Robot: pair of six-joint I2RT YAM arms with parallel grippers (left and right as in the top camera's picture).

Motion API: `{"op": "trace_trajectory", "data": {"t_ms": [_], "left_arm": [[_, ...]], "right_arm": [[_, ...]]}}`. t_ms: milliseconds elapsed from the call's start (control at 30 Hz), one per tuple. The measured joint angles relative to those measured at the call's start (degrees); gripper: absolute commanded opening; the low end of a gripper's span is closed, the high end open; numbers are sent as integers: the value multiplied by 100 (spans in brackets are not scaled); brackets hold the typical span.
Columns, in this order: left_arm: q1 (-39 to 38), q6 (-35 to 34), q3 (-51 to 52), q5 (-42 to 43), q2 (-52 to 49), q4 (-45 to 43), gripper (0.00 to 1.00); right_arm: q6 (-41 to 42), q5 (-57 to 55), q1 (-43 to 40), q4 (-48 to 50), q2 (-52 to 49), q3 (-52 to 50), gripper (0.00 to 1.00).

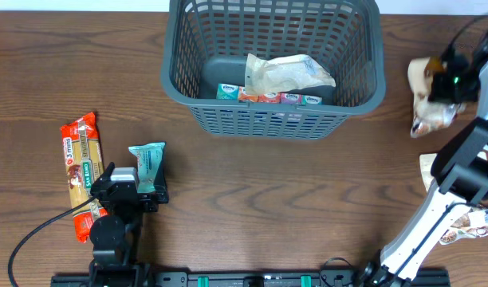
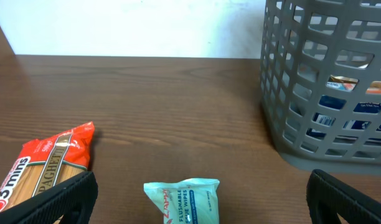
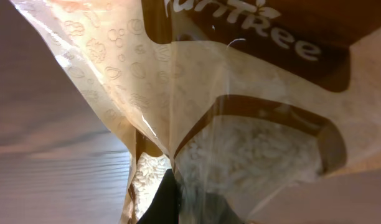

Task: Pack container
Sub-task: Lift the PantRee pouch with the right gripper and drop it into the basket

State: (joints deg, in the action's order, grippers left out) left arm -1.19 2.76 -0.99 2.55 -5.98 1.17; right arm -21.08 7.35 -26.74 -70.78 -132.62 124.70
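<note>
L pincer (image 2: 202,205) hung w/ jaws wide apart over the wipes pack (image 1: 147,162), spaghetti pack (image 1: 80,163) beside it on the worktop (image 1: 252,199). R pincer (image 1: 443,86) was clamped on a clear grain bag (image 3: 240,143) near the right edge. Container (image 1: 272,119) sat far-centre, part filled. Best: lift the bag clear of the rim, release over bare floor.
</note>
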Motion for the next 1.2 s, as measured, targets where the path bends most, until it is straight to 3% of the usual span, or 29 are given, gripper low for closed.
{"op": "trace_trajectory", "data": {"t_ms": [267, 500, 833, 1200], "left_arm": [[0, 0, 0, 0, 0, 7, 99], [0, 0, 0, 2, 0, 7, 99], [0, 0, 0, 2, -2, 7, 99], [0, 0, 0, 2, -2, 7, 99]], "right_arm": [[-109, 26, 887, 376, 2168, 560, 1], [-1117, 138, 2295, 623, 3241, 651, 1], [-3515, 953, 3600, 168, 2977, 643, 1], [-4061, 1097, 4186, -129, 1668, 643, 1]]}}
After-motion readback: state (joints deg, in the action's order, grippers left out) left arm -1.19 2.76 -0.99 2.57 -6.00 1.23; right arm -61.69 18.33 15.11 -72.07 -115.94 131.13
